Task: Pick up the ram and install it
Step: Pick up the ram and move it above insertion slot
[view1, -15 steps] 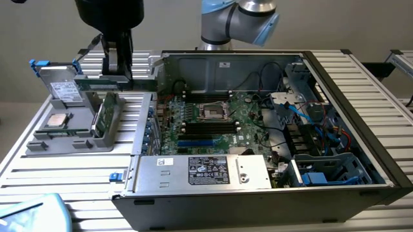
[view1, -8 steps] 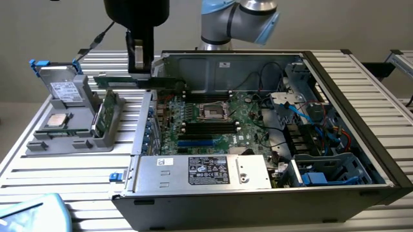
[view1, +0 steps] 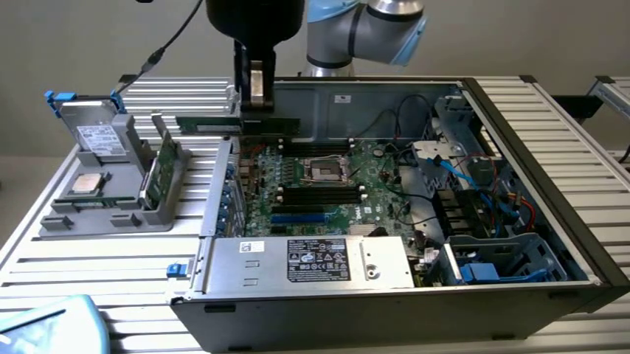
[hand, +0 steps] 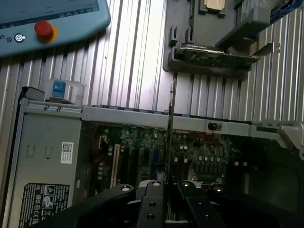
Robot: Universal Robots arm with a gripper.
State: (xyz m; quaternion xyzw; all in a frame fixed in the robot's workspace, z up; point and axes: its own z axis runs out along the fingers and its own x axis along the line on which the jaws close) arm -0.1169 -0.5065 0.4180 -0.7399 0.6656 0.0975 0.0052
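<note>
Blue-grey plastic teach pendant (view1: 44, 321) is nearest, lower left of the exterior view. Not involved.

Behind it is the open black computer case (view1: 394, 317), with a silver power-supply box carrying a black label (view1: 305, 258) at its front. Mid-frame is the green motherboard (view1: 344, 151) with its black memory slots (view1: 320, 195). None of the slots are populated.

Left of centre, the grey plastic parts tray (view1: 99, 221) holds a small square silver processor chip (view1: 88, 183) and a broad green circuit card standing on edge (view1: 162, 173).

Farthest, upper left of centre: my black pincer (view1: 258, 109) is clamped on the ram, a long narrow green circuit-board stick (view1: 212, 124). It's held level in the air above the case's far left wall, between tray and motherboard. On the wrist view the stick runs edge-on as a thin dark line (hand: 169, 123) out from my pincer (hand: 167, 187), crossing the case wall.

Status, my read:
- Pick-up is done, and the stick is off the tray and gripped.
- Install is not done. The stick is well above the board, off to the side of the slots, touching nothing.
</note>
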